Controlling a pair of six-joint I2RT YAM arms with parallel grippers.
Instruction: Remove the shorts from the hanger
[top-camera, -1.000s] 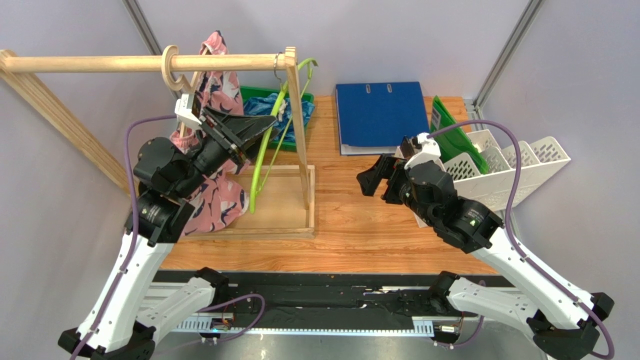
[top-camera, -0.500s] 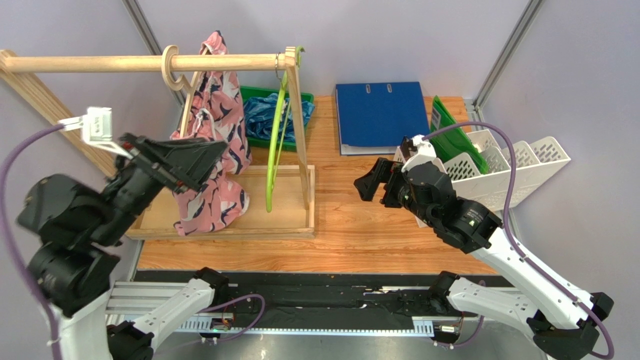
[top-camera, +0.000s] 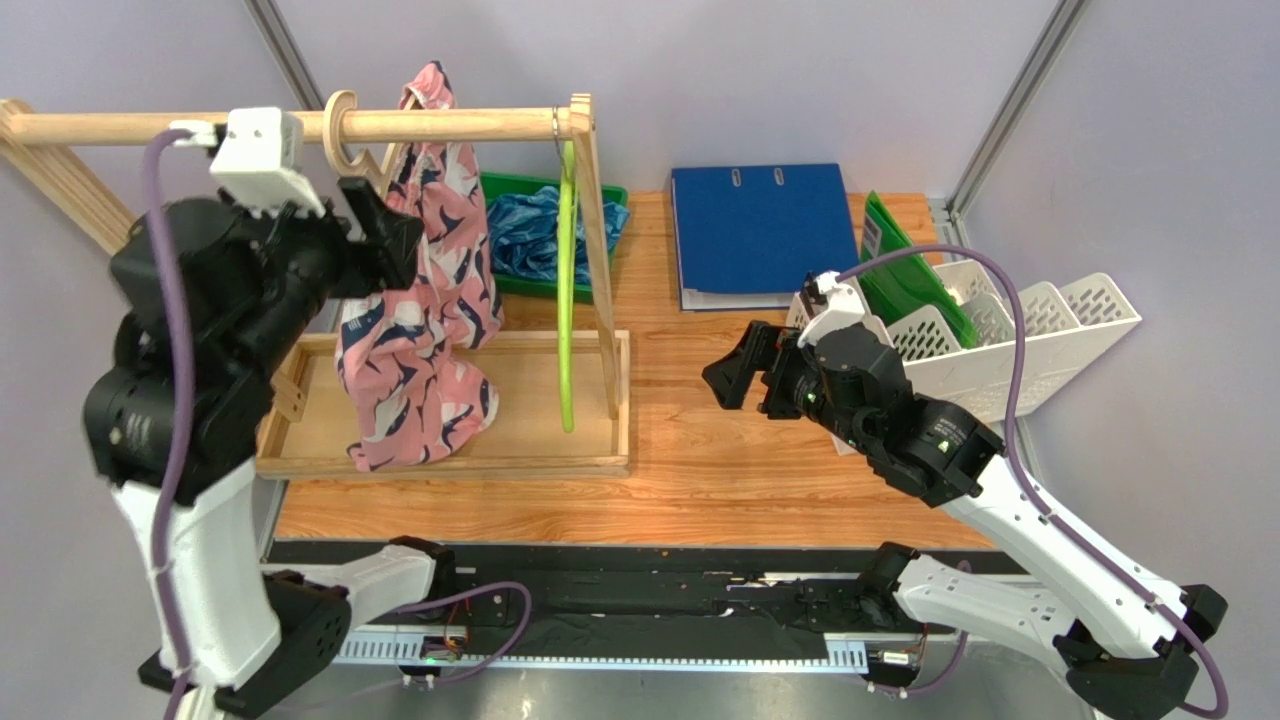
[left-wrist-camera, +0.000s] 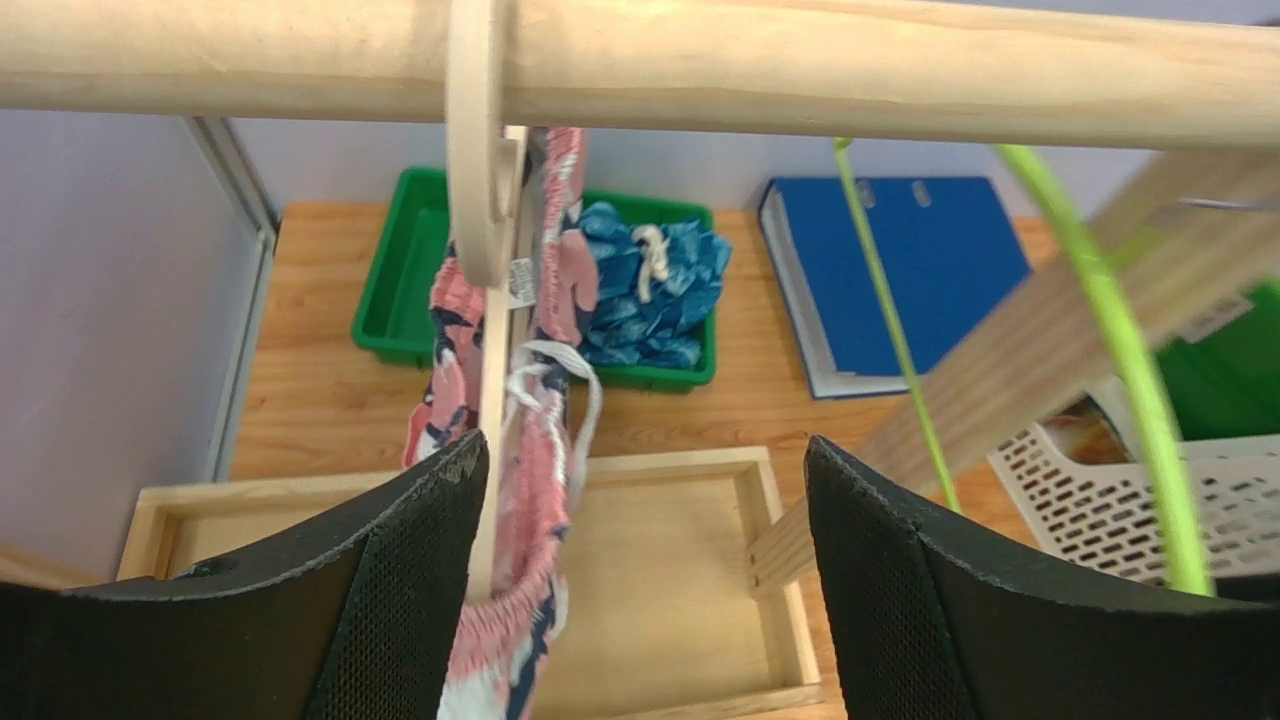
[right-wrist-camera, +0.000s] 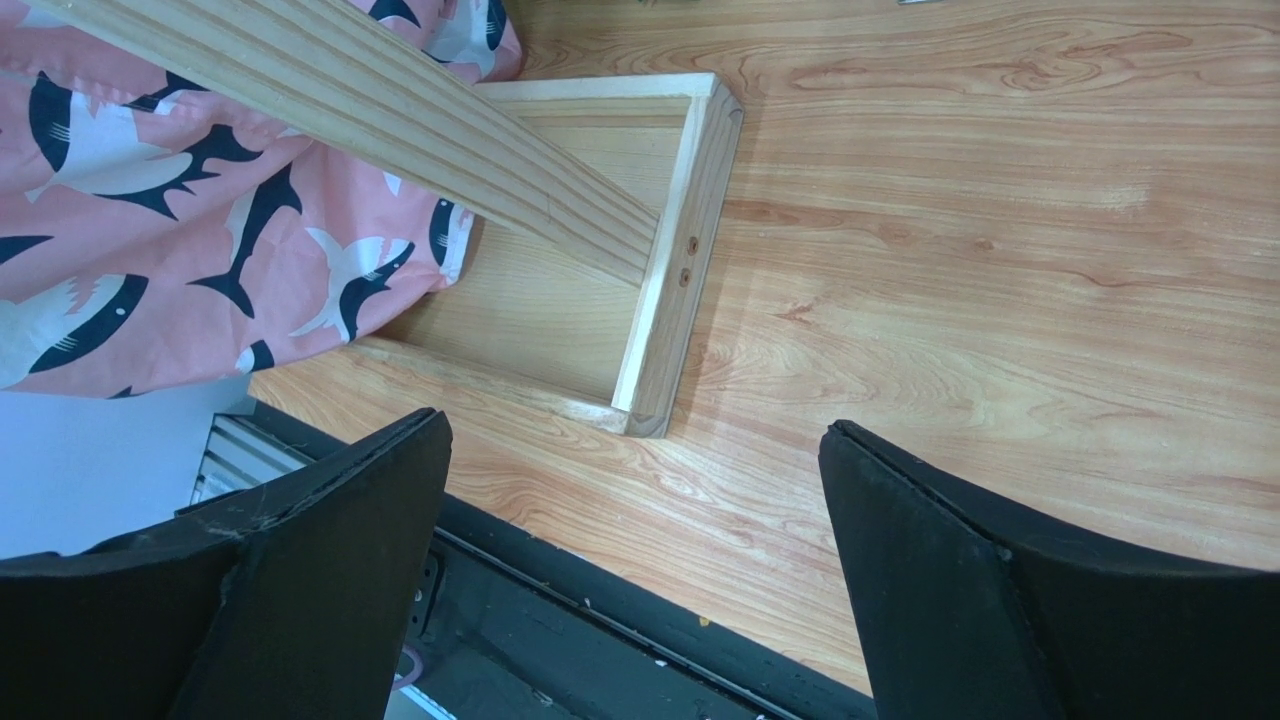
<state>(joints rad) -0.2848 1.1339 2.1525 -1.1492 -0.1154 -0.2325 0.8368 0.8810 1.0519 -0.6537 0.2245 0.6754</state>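
The pink shorts (top-camera: 421, 338) with dark-blue and white shapes hang on a wooden hanger (top-camera: 343, 138) hooked over the rack's rod. In the left wrist view the pink shorts (left-wrist-camera: 519, 600) lie just inside my left finger (left-wrist-camera: 406, 585). My left gripper (top-camera: 388, 237) is raised beside the hanger, open and empty, as the left wrist view (left-wrist-camera: 646, 450) also shows. The blue-teal shorts (top-camera: 526, 240) lie in a green bin (top-camera: 504, 188) behind the rack. My right gripper (top-camera: 732, 368) is open and empty above the table, right of the rack.
An empty green hanger (top-camera: 567, 285) hangs at the rod's right end. The rack's wooden tray base (top-camera: 586, 450) lies under the shorts. A blue binder (top-camera: 759, 233), a green folder (top-camera: 899, 255) and white file racks (top-camera: 1022, 338) are at the back right.
My left arm has moved left to just under the rod beside the pink shorts. The green hanger has swung back to hang straight. The right arm has barely moved.
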